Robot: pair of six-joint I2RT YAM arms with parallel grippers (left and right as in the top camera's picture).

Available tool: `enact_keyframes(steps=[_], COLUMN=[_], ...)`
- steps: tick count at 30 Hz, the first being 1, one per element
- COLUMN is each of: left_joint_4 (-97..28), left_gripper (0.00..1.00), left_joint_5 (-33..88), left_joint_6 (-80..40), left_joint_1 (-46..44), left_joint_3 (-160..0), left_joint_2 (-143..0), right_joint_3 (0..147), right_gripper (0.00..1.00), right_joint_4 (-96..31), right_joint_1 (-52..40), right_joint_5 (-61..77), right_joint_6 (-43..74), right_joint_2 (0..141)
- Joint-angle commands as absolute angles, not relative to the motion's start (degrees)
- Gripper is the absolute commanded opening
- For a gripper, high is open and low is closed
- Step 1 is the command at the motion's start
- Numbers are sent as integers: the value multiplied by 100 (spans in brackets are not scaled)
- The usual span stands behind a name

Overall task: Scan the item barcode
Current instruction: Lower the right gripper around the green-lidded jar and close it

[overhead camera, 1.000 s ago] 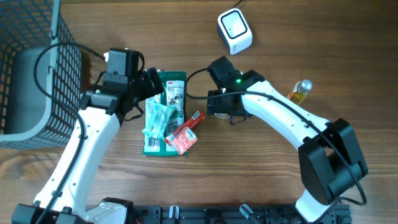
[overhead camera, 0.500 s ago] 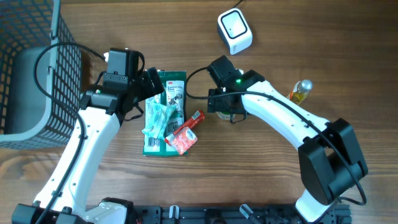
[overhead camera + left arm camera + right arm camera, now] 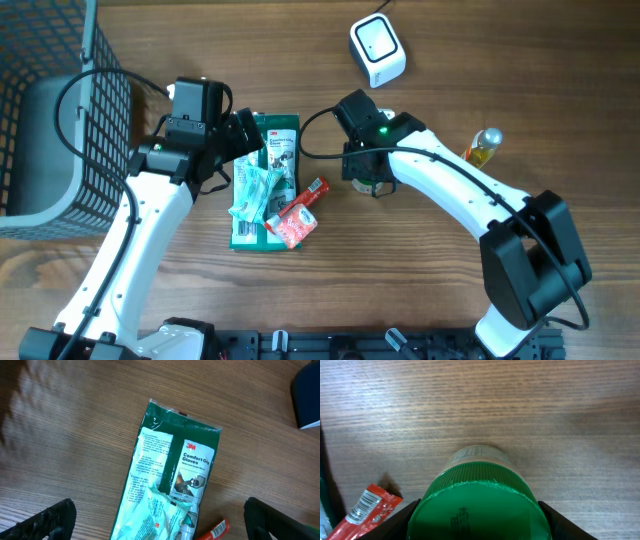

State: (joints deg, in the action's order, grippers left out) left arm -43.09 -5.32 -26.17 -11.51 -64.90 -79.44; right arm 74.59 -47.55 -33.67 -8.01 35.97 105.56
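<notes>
Packets lie nearest the front edge of the worktop point(image 3: 400, 290): a red sachet point(image 3: 297, 215) leans on the corner of a green glove packet point(image 3: 185, 460), and a teal pouch point(image 3: 255, 195) is draped over that packet's near end. They overlap, so lifting one alone would probably disturb the others.

The left hand point(image 3: 157, 510) hangs over this heap, its fingers point(image 3: 50, 520) spread wide and holding nothing. It looks parked there, out of the other arm's way.

Just right of the heap, around mid-worktop, stands the jar point(image 3: 477, 502), upright with its green lid upward. It is apart from the sachet, so it looks like the item chosen for scanning. The right hand point(image 3: 479, 520) is set straight down over it, one finger point(image 3: 400, 527) on each side of the lid, at its rim or just off it. Whether they already pinch the lid I cannot tell. A grip from above would suit carrying the jar upright.

Further right a small bottle point(image 3: 485, 145) lies alone. The white scanner point(image 3: 377, 50) sits by the far edge, with bare wood between it and the jar. A wire basket point(image 3: 110, 120) fills the far left corner.
</notes>
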Motion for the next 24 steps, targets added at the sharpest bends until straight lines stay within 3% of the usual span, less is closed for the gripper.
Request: enact_keyframes(steps=[1, 11, 24], left_joint_4=[-4296, -4296, -4296], left_gripper=[100, 100, 100], left_joint_5=[-589, -589, -589], left_joint_6=[-2569, -2569, -2569], left_joint_1=[-1122, -1122, -1122], left_joint_3=[-6495, -6495, -6495], left_joint_2=[-7933, -7933, -7933], right_joint_3=[7448, 7448, 7448], right_gripper=[66, 68, 68], right_joint_4=[-5030, -6423, -6145], right_joint_1=[-3380, -3380, -3380], right_joint_5=[-902, -458, -104], right_joint_6=[3618, 3592, 2547], right_joint_2=[10652, 10652, 10652])
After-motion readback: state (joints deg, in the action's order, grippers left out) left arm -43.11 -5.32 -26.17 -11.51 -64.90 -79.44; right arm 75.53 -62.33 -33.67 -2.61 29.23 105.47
